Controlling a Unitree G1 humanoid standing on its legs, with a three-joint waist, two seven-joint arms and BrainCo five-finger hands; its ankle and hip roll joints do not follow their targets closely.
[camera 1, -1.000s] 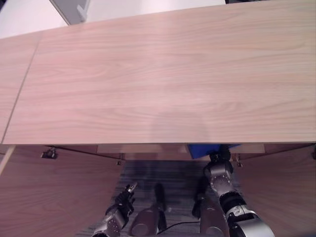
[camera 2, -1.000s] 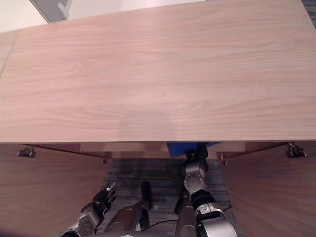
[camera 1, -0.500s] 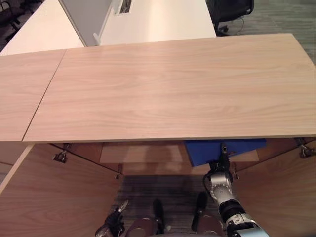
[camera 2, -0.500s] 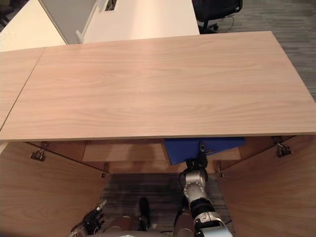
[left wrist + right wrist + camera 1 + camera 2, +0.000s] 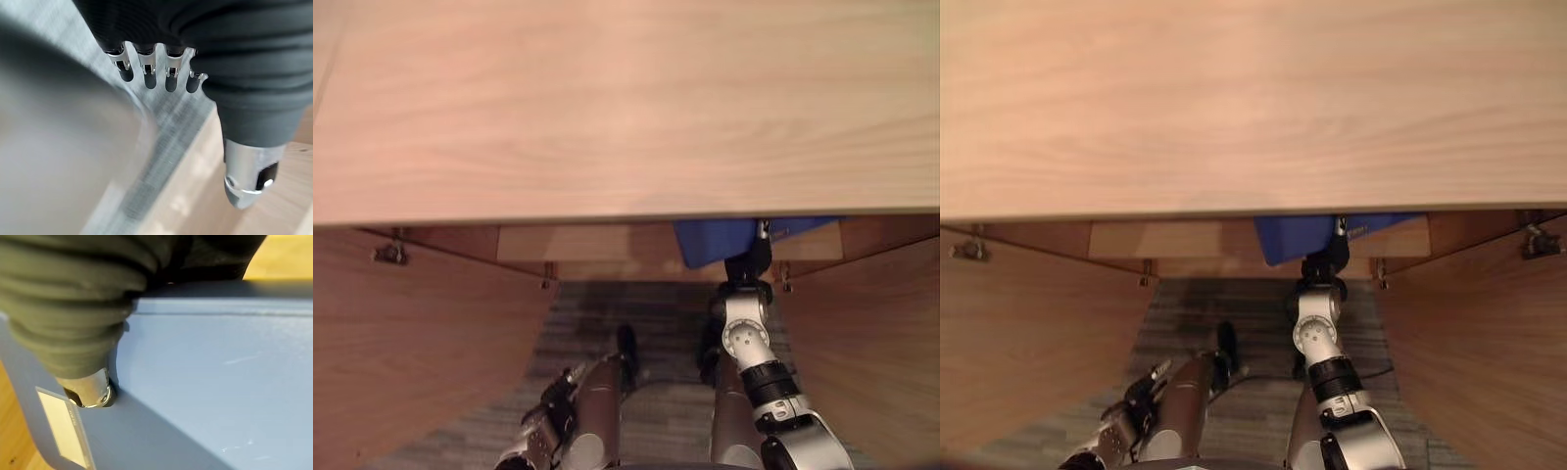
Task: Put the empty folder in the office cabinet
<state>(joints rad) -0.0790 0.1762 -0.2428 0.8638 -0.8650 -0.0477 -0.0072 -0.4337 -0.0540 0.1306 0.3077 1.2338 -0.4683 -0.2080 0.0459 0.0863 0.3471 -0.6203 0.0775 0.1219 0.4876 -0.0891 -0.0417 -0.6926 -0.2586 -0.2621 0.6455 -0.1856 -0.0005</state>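
With your right hand (image 5: 748, 269) pinching the folder (image 5: 710, 242), slide it level onto the cabinet (image 5: 568, 242) shelf; left hand (image 5: 553, 403) hangs relaxed.

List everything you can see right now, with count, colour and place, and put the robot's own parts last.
Cabinet top: one, light wood, spanning the upper part of the eye views.
Cabinet doors: two, brown wood, swung open, one at the left and one at the right.
Shelf: one, light wood, inside the cabinet under the top.
Folder: one, blue, held by the right hand over the shelf at its right part, its front edge sticking out toward the robot; a pale label on its spine.
Carpet: grey, on the floor between the doors.
Right hand: at the folder's near edge, thumb pressed against the spine; its fingers are hidden.
Left hand: low beside the left door, fingers relaxed, holding nothing.
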